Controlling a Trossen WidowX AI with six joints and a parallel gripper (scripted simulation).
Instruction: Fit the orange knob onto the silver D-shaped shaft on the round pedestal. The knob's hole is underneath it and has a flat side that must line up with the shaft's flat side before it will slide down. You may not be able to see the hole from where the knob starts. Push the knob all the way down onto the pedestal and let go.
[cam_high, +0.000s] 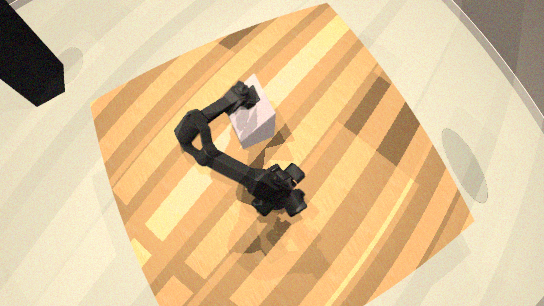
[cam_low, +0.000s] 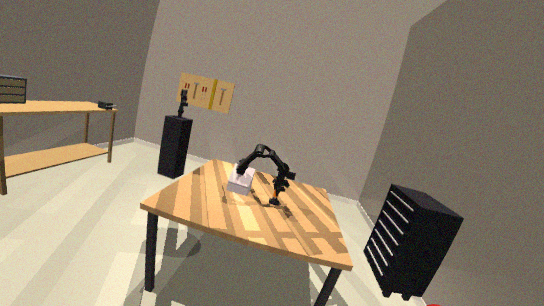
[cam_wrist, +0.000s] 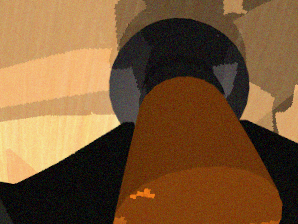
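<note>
The orange knob (cam_wrist: 197, 145) (cam_low: 275, 193) stands upright in the wrist view, large in front. My gripper (cam_wrist: 185, 131) is shut on it, one black finger on each side. The dark round pedestal (cam_wrist: 182, 40) (cam_low: 274, 201) shows behind and below the knob's far end. The knob's far end overlaps the middle of the pedestal in the wrist view. The silver shaft, its flat side and the knob's hole are hidden. I cannot tell whether the knob touches the pedestal or sits on the shaft. In the top view the arm hides the knob and pedestal.
The arm's base stands on a pale block (cam_high: 261, 124) (cam_low: 241, 186) on the striped wooden table (cam_high: 345, 200) (cam_low: 200, 205). Sharp shadows lie around the pedestal. A black drawer cabinet (cam_low: 425, 240) stands on the floor beside the table.
</note>
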